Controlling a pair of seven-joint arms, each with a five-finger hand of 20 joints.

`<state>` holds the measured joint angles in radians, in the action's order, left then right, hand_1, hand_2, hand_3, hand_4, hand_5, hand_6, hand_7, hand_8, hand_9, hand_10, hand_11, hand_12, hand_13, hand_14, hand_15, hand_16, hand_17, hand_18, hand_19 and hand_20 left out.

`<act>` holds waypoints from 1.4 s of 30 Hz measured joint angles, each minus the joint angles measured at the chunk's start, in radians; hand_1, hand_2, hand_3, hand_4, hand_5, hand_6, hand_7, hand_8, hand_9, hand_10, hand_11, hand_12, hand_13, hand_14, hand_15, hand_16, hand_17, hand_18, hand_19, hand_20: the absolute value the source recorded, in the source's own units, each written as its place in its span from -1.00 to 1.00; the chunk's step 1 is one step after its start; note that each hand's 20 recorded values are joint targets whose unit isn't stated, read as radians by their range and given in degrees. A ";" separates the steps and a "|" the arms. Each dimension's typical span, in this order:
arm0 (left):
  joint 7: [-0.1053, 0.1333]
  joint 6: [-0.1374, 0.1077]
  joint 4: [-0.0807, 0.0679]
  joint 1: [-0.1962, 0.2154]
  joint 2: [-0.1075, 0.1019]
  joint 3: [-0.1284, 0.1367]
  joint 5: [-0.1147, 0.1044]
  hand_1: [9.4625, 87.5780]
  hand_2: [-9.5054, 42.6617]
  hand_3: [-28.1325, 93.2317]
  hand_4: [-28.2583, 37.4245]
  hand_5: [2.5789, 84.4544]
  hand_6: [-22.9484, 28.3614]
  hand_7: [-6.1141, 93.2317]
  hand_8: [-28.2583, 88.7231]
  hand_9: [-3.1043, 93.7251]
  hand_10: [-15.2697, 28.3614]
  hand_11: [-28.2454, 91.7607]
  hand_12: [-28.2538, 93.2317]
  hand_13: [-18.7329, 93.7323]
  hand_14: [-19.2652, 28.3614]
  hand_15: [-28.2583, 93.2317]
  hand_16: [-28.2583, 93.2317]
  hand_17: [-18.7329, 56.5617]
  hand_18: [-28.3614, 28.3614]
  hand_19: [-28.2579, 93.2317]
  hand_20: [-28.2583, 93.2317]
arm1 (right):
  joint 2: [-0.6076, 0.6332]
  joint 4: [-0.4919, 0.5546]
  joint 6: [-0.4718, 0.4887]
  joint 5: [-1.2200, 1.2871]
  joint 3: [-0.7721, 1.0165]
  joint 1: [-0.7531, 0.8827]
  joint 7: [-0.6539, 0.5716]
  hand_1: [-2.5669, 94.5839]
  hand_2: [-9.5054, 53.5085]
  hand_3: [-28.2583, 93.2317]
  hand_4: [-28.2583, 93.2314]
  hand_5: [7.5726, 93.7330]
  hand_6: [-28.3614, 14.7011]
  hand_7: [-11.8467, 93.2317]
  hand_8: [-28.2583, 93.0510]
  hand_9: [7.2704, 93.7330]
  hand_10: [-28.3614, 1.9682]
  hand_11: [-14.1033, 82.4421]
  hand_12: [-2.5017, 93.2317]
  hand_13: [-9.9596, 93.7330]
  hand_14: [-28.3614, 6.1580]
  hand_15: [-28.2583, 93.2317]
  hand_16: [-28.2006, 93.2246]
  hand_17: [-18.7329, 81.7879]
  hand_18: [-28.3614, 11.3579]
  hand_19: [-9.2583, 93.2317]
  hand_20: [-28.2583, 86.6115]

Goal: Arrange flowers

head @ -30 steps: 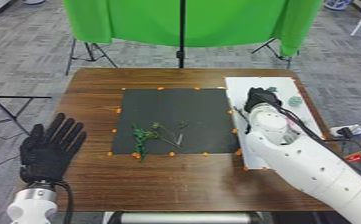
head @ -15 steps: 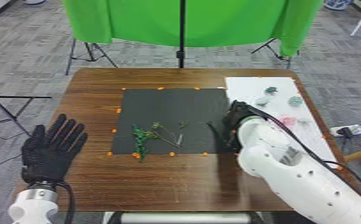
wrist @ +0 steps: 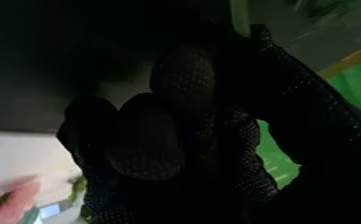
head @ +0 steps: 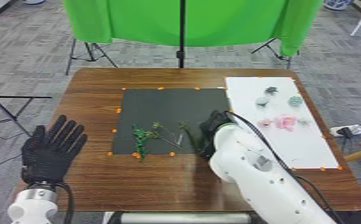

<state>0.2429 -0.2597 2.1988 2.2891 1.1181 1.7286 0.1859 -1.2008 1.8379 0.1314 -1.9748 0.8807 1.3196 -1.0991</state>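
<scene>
In the head view my right hand (head: 214, 129) is over the right part of the dark mat (head: 172, 102), curled round a thin green stem (head: 191, 136) that slants out on its left. Beside that stem lie a leafy green sprig (head: 140, 141) and some thin-stemmed sprigs (head: 166, 134). Pink flowers (head: 286, 122) rest on the white sheet (head: 299, 150). My left hand (head: 48, 156) is held with straight fingers at the table's left edge. In the right wrist view the right hand (wrist: 159, 145) has bent fingers, the stem (wrist: 239, 17) emerging beyond them; a pink flower (wrist: 16, 201) shows too.
Farther back on the white sheet are pale green pieces (head: 295, 101) and a dark green one (head: 271, 90). Orange markers line the mat and the sheet. A green cloth (head: 132, 25) hangs on a stand behind the brown table (head: 96, 100).
My right hand has moved left and nearer from the white sheet onto the dark mat, carrying the green stem. The pink flowers it covered are now visible. The left hand has stayed put.
</scene>
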 measured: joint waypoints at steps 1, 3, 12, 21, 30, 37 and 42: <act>-0.001 -0.001 0.000 -0.002 -0.002 0.000 0.000 -0.61 -0.07 0.72 -1.00 -0.01 0.21 -0.67 -0.66 -0.20 0.35 -0.26 -0.34 -0.18 0.42 0.02 -0.59 -0.63 0.46 -0.07 -0.25 | -0.008 0.000 -0.014 -0.006 -0.005 0.003 0.000 -0.12 -0.82 0.72 -0.64 0.43 0.07 0.12 -0.20 0.62 -0.29 0.32 -0.18 0.67 -0.08 0.74 0.08 0.31 -1.00 1.00 0.55; -0.002 -0.001 -0.001 -0.004 -0.003 0.000 0.000 -0.61 -0.07 0.72 -1.00 -0.01 0.21 -0.67 -0.66 -0.20 0.35 -0.26 -0.34 -0.18 0.42 0.02 -0.59 -0.63 0.46 -0.07 -0.25 | -0.016 0.000 -0.045 -0.020 -0.018 0.012 0.002 -0.15 -0.78 0.71 -0.65 0.34 0.03 0.19 -0.23 0.56 -0.40 0.32 -0.23 0.63 -0.14 0.73 0.06 0.28 -1.00 1.00 0.53; 0.003 -0.002 0.002 0.010 -0.003 0.011 -0.002 -0.61 -0.08 0.72 -1.00 -0.01 0.21 -0.66 -0.66 -0.20 0.35 -0.26 -0.33 -0.18 0.42 0.02 -0.59 -0.63 0.46 -0.07 -0.26 | -0.011 0.006 -0.095 -0.045 -0.018 0.026 0.008 -0.21 -0.68 0.69 -0.70 0.18 -0.12 0.19 -0.31 0.41 -0.63 0.30 -0.29 0.54 -0.29 0.73 0.00 0.20 -1.00 1.00 0.46; 0.007 -0.002 0.002 0.017 0.002 0.014 -0.003 -0.61 -0.07 0.72 -1.00 -0.01 0.21 -0.66 -0.66 -0.20 0.35 -0.25 -0.33 -0.18 0.41 0.02 -0.59 -0.63 0.46 -0.07 -0.26 | 0.009 0.036 -0.112 -0.044 0.036 0.063 0.014 -0.26 -0.61 0.70 -0.74 0.20 -0.15 0.08 -0.32 0.37 -0.66 0.36 -0.27 0.53 -0.34 0.75 -0.01 0.20 -1.00 1.00 0.47; 0.027 0.001 0.003 0.015 0.011 0.016 -0.007 -0.61 -0.09 0.73 -1.00 -0.01 0.21 -0.66 -0.66 -0.20 0.35 -0.26 -0.33 -0.18 0.41 0.02 -0.59 -0.63 0.46 -0.08 -0.26 | 0.160 0.167 -0.400 -0.051 0.180 0.187 0.238 -0.28 -0.61 0.78 -0.82 0.15 -0.10 -0.09 -0.69 0.17 -0.58 0.17 -0.39 0.20 -0.48 0.70 -0.04 -0.08 -0.79 0.90 0.46; 0.035 0.004 0.000 -0.007 0.009 0.017 -0.006 -0.61 -0.09 0.73 -1.00 -0.01 0.21 -0.66 -0.66 -0.20 0.35 -0.26 -0.33 -0.18 0.41 0.01 -0.59 -0.62 0.46 -0.08 -0.26 | 0.318 0.168 -0.261 -0.197 0.391 0.297 0.594 -0.16 -0.97 0.83 -0.90 0.05 -0.03 -0.36 -0.73 0.02 -0.34 -0.26 -0.53 0.06 -0.42 0.66 -0.12 -0.14 -0.76 0.85 0.50; 0.039 0.010 0.000 -0.009 0.012 0.015 -0.006 -0.61 -0.09 0.72 -1.00 -0.01 0.21 -0.66 -0.66 -0.20 0.35 -0.26 -0.33 -0.18 0.41 0.01 -0.59 -0.63 0.46 -0.08 -0.26 | 0.400 0.174 -0.062 -0.358 0.422 0.352 0.593 -0.11 -1.00 0.83 -0.96 0.05 0.01 -0.41 -0.73 0.01 -0.23 -0.33 -0.57 0.05 -0.38 0.65 -0.14 -0.15 -0.76 0.83 0.50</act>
<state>0.2817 -0.2499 2.1991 2.2799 1.1301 1.7433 0.1802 -0.8011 2.0121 0.0694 -2.3328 1.3029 1.6718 -0.5060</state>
